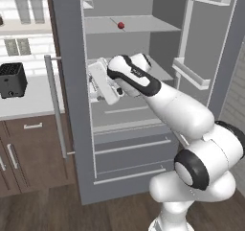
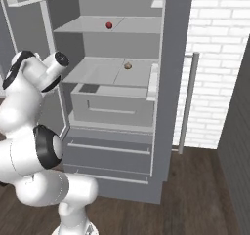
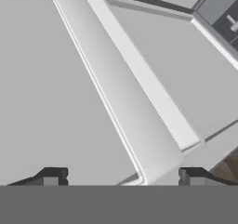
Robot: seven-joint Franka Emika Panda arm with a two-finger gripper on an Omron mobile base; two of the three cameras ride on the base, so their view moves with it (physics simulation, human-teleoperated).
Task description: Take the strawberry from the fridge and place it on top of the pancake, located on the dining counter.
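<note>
Both fingertips of the hand stand wide apart, gripping nothing.

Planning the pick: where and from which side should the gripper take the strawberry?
Grip the strawberry across its round middle, coming straight in from the open front of the fridge. It sits alone on the upper shelf, so probably a level approach, open gripper raised from the shelf below.

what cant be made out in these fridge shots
- Open two-finger gripper: left base view, white hand casing hides its fingers.
- Small brownish-tan lump: right base view, too small to identify.
- Tall matte-grey fridge: its top is cut off by the upper edge in both base views.
</note>
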